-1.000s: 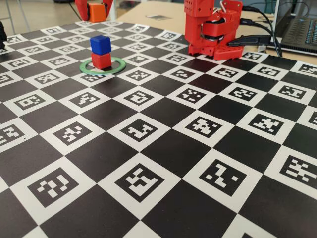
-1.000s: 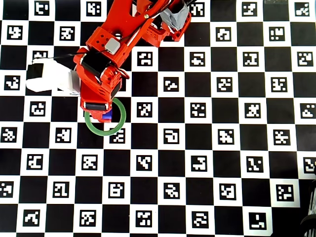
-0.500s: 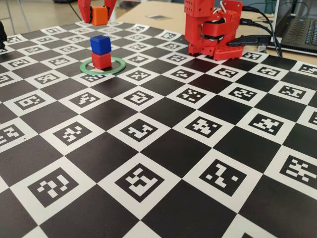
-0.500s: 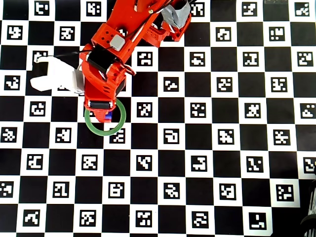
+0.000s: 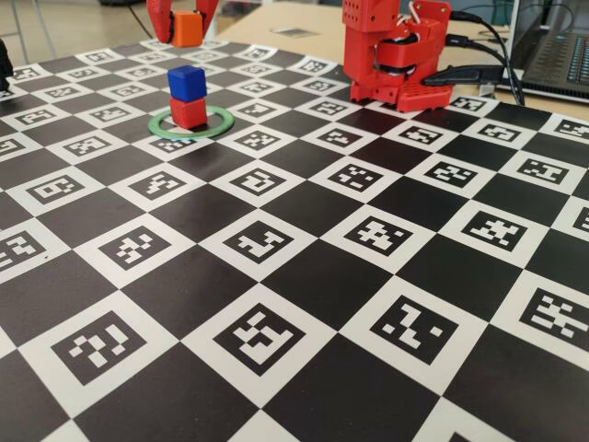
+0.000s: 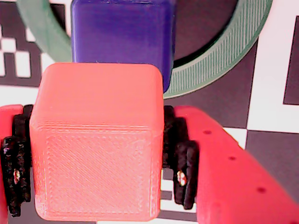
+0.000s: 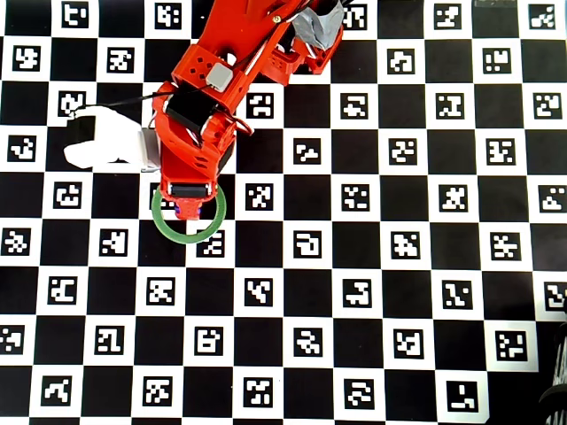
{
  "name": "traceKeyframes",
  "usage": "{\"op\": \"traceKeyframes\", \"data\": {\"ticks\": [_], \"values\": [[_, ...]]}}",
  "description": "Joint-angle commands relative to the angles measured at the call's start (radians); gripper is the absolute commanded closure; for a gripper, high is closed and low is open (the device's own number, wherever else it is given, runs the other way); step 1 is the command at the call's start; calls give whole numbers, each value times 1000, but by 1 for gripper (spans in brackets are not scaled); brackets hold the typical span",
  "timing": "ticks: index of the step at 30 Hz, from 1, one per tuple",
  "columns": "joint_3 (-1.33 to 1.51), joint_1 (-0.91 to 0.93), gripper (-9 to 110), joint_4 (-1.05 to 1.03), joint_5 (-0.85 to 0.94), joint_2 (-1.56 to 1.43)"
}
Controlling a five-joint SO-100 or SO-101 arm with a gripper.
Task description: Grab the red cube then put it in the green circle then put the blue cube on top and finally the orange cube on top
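Orange cube [image 5: 187, 29] is clenched in the gripper [image 6: 96, 158] above the blue cube [image 5: 187, 83], stacked on the red cube [image 5: 189, 112] inside the green circle [image 5: 221, 124], seemingly ready for topping the pile.

Your layout, fixed view: red cube [image 5: 189, 112] inside the ring [image 5: 218, 124]; blue cube [image 5: 186, 82] stacked on it; orange cube [image 5: 187, 29] behind and above, between the gripper [image 5: 184, 33] fingers; arm base [image 5: 394, 57] to the right.

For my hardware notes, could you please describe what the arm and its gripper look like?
The arm is red printed plastic with black motor blocks and black cables at its base. A white camera housing is mounted on the wrist. The gripper has curved red fingers with small holes and black ridged pads.
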State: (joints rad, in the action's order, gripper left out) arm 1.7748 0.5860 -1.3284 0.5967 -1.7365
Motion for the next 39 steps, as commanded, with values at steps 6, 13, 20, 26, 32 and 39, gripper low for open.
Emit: {"op": "traceKeyframes", "data": {"ticks": [6, 13, 20, 26, 32, 39], "values": [[3, 8, 94, 14, 17, -37], [5, 26, 94, 28, 32, -21], [15, 28, 94, 37, 35, -18], [28, 23, 94, 58, 35, -2], [11, 23, 94, 67, 37, 26], [-3, 25, 94, 67, 38, 43]]}}
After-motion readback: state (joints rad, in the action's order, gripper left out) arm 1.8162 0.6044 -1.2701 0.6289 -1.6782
